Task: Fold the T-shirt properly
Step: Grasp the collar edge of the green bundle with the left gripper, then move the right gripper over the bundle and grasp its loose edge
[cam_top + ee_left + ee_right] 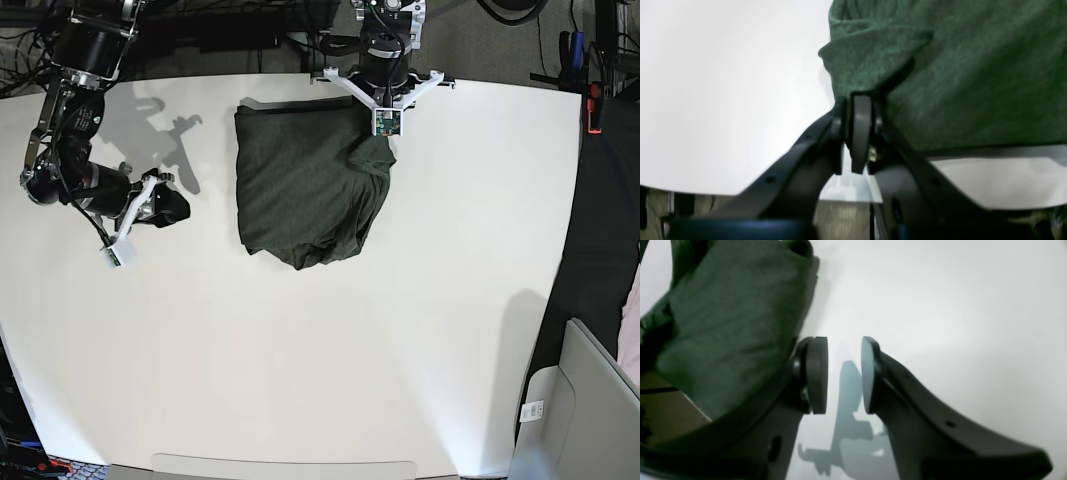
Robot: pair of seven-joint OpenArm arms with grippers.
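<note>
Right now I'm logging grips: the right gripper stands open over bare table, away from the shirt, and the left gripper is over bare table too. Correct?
Not quite. The right gripper does stand open over bare table, but the left gripper is at the T-shirt, its tips against the fabric's edge, as the left wrist view shows.

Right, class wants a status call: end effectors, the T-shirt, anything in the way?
Left end effector pinching the T-shirt edge. Right end effector open, empty, beside the shirt. Shirt bunched, partly folded on table. Nothing in the way.

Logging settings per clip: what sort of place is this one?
Probably a robotics lab bench: a plain white table, two mounted arms around the T-shirt, and cable bundles along the far edge.
</note>
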